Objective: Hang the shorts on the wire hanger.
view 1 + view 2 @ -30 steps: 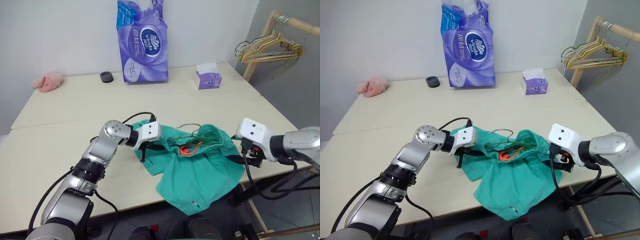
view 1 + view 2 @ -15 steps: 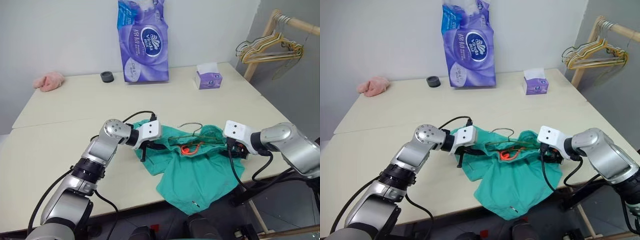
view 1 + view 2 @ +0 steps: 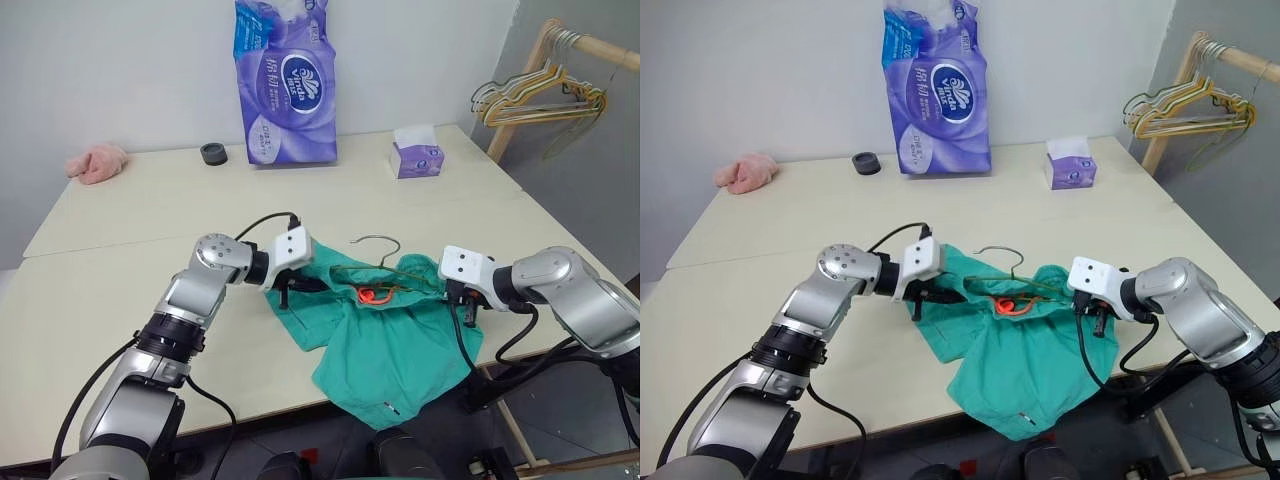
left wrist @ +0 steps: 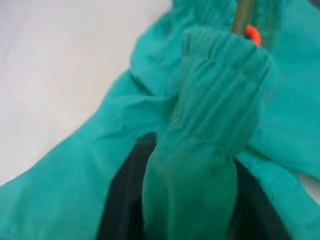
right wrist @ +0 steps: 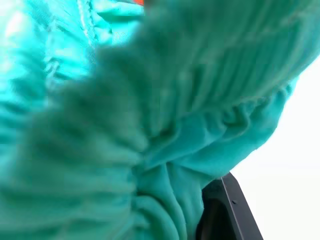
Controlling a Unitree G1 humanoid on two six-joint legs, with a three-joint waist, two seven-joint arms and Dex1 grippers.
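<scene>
The left gripper [image 3: 297, 287] pinched the gathered waistband of the shorts [image 3: 385, 345] between its black fingers [image 4: 120, 200], a grip plain in the left wrist view. The right gripper [image 3: 1092, 318] was clamped shut on the waistband's other end; fabric hid most of its fingers. At the head views' centre, the wire hanger [image 3: 378, 240] rose from the shorts, hook showing. Upper centre, the purple tissue pack [image 3: 285, 80] bore writing too small to read.
</scene>
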